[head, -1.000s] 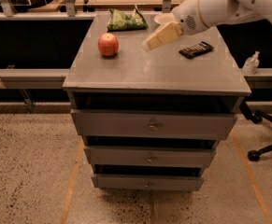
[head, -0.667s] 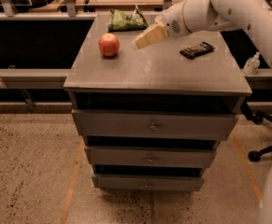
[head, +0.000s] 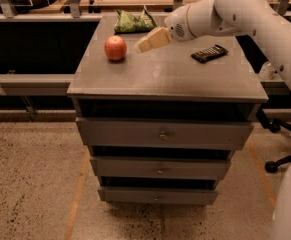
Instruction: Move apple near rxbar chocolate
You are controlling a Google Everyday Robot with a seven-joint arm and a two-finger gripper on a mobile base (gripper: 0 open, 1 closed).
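Observation:
The red-orange apple [head: 115, 48] sits on the left part of the grey cabinet top [head: 165, 76]. The rxbar chocolate [head: 209, 53], a flat dark bar with pale print, lies on the right part of the top, far from the apple. My gripper [head: 146, 43] reaches in from the right on the white arm [head: 235, 14] and hovers just right of the apple, a little above the surface, not touching it.
A green wrinkly snack bag [head: 133, 21] lies at the back of the top, behind the apple. The cabinet has three drawers [head: 162, 134] below. A shelf rail [head: 30, 79] runs to the left and a chair base [head: 285, 159] stands at the right.
My gripper has moved left across the cabinet top toward the apple. The apple, bar and bag have not moved.

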